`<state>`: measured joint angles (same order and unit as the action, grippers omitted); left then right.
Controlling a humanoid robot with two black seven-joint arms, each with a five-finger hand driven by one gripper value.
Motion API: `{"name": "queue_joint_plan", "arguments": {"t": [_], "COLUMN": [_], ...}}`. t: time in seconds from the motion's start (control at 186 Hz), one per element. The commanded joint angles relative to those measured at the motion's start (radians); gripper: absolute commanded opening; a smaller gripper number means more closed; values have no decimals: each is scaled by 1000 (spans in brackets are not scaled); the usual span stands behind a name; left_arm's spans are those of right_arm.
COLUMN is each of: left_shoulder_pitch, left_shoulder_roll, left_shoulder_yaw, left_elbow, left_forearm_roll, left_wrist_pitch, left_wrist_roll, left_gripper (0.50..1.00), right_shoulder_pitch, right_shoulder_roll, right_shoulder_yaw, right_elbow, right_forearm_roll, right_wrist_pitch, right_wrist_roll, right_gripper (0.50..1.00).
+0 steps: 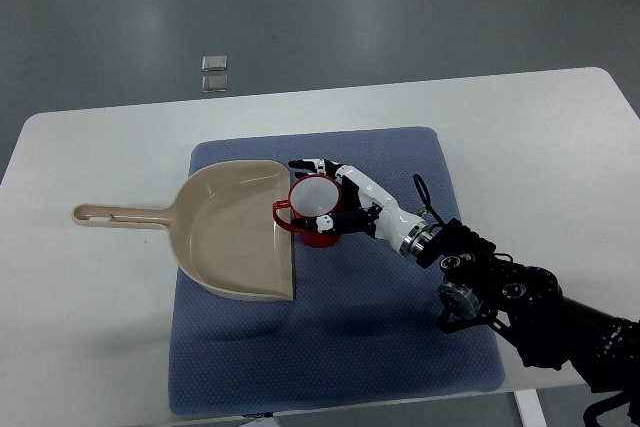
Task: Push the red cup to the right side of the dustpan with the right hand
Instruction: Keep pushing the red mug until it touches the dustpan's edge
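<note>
Right hand (340, 199): arm enters from the near right corner, forearm angled toward the far left, fingers curled loosely about the red cup (316, 211), touching its far and right sides. Red cup: upright on the blue mat (400, 317), touching the dustpan (235, 232) at its open right edge. Risk: a high push may tip the cup; its handle may catch the dustpan lip.
</note>
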<state>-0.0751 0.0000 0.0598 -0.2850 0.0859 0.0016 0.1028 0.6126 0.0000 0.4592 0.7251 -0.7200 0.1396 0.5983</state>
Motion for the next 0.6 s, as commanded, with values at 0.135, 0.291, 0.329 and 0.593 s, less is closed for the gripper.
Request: {"name": "queue_joint_plan", "arguments": {"t": [0.135,0.291,0.329,0.593], "left_shoulder_pitch": [0,0,0,0], "left_shoulder_roll": [0,0,0,0], "left_shoulder_yaw": [0,-1,-1,0], "left_elbow": [1,0,0,-2], "left_forearm_roll": [0,0,0,0], "left_wrist_pitch": [0,0,0,0], "left_wrist_roll": [0,0,0,0], "left_gripper": [1000,1000,1000,1000], "right_shoulder_pitch": [4,1,1,12], "right_shoulder_roll": [0,0,0,0], "right_shoulder_yaw": [3,9,13,19], "right_elbow": [5,20,19,22], "right_forearm_roll": [5,7,7,86], "right_wrist_pitch": [5,6,5,9], "right_wrist_roll": [-2,-12,-12,-12], "right_gripper": [932,932,932,932]}}
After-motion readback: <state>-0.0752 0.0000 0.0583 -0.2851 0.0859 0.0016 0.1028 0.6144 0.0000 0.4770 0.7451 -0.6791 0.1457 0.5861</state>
